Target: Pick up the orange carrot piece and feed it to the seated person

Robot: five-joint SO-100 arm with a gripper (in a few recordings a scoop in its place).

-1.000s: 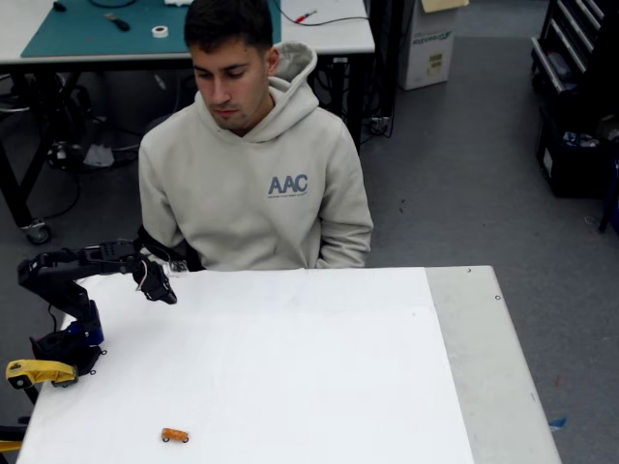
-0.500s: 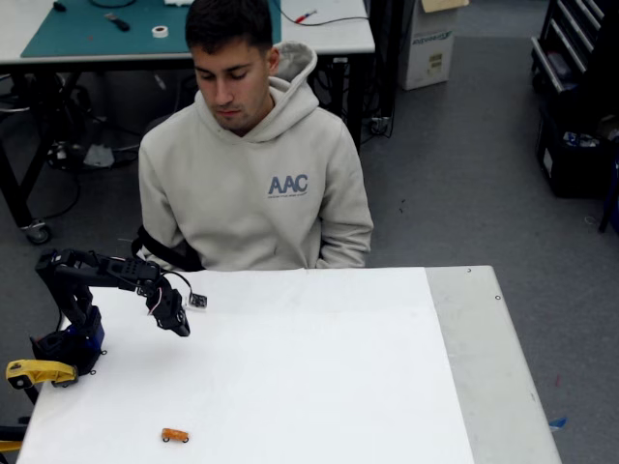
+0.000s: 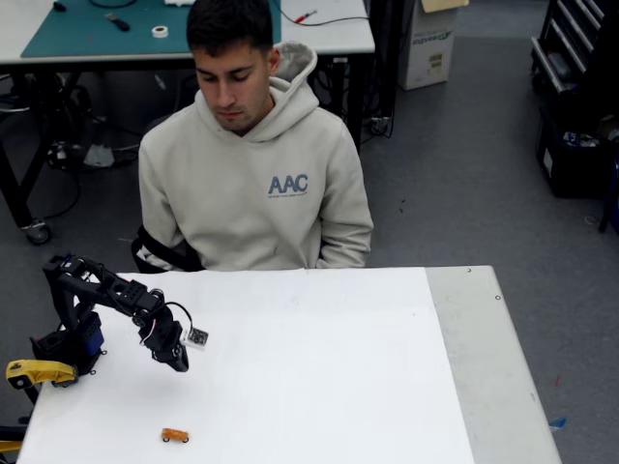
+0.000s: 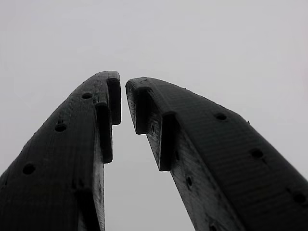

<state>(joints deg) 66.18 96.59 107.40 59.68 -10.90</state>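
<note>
Above the white bench (image 3: 319,367), your gripper (image 3: 179,363) hangs with fingers (image 4: 96,125) nearly closed and empty, apart from the orange carrot piece (image 3: 175,435).

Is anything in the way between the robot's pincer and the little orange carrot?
Nothing visible is. In the fixed view, bare white table lies between the pincer and the carrot piece, which sits just below it near the front edge. In the wrist view the pincer's tips nearly touch, holding nothing.

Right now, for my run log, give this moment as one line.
gripper: nearly shut, empty, above table | carrot piece: on table, untouched | person: seated behind table
</note>
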